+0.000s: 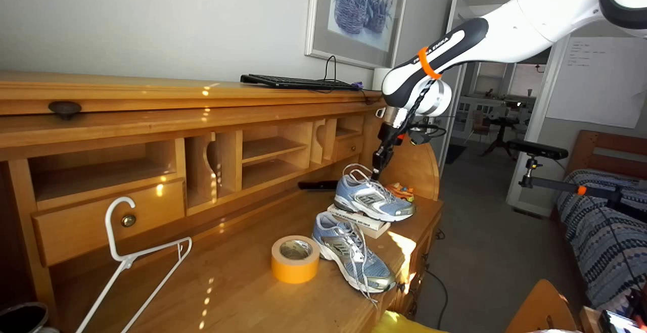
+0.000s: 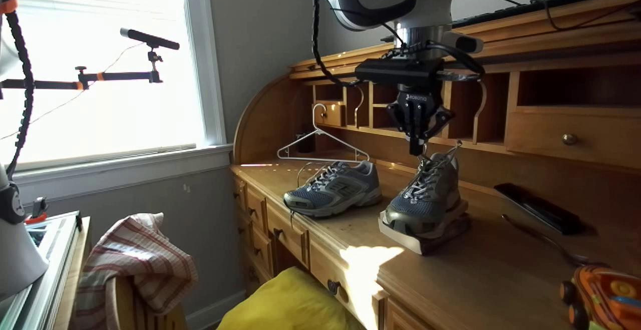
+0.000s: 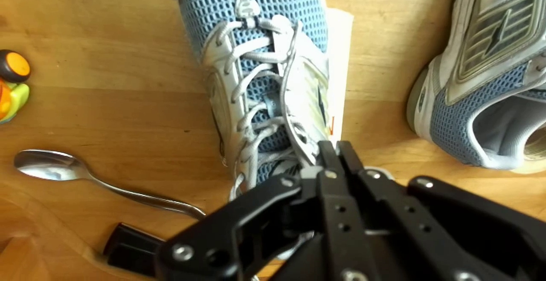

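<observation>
A blue-and-silver running shoe (image 3: 256,76) sits on a white book (image 3: 339,72) on the wooden desk. Above its tongue, my gripper (image 3: 334,145) points down with its fingers almost together. A loose grey shoelace (image 3: 285,95) runs to the left fingertip, and a pale loop shows beyond the right one. The lace appears pinched between the tips, though the fingers hide the exact spot. In both exterior views the gripper (image 1: 375,174) (image 2: 416,149) meets the top of the laces. Beside it, the matching shoe (image 2: 335,190) rests directly on the desk.
A roll of orange tape (image 1: 294,271) is near the second shoe, and a white hanger (image 1: 124,259) stands farther along. Behind the booked shoe lie a spoon (image 3: 51,166), a black object (image 2: 541,207) and a toy car (image 2: 613,290). Wooden cubbies (image 1: 273,146) line the desk's back.
</observation>
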Robot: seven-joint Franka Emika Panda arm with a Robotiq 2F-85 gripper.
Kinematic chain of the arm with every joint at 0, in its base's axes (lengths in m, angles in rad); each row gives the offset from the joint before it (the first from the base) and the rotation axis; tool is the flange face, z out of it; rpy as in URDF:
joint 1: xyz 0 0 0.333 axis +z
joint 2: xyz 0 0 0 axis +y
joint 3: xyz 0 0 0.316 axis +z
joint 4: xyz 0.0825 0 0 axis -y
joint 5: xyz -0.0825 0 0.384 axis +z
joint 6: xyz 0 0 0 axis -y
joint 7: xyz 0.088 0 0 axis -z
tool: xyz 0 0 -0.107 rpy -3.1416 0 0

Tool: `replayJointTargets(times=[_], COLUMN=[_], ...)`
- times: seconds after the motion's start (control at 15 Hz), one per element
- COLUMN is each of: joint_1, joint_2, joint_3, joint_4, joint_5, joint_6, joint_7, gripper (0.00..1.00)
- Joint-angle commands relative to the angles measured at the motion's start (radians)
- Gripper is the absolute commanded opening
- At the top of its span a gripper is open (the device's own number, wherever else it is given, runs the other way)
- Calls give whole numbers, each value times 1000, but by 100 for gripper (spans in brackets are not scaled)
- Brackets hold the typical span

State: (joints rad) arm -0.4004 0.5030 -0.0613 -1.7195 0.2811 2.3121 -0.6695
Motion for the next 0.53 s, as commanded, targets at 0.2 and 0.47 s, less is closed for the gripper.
replayJointTargets(times=[0.2, 0.47], joint_1=[6, 6], joint_2=[-1, 1], joint_3=[-5, -10], joint_4=[31, 75], joint_5=[-26, -29], joint_6=[-13, -14], joint_7=[26, 37], gripper=[1, 1])
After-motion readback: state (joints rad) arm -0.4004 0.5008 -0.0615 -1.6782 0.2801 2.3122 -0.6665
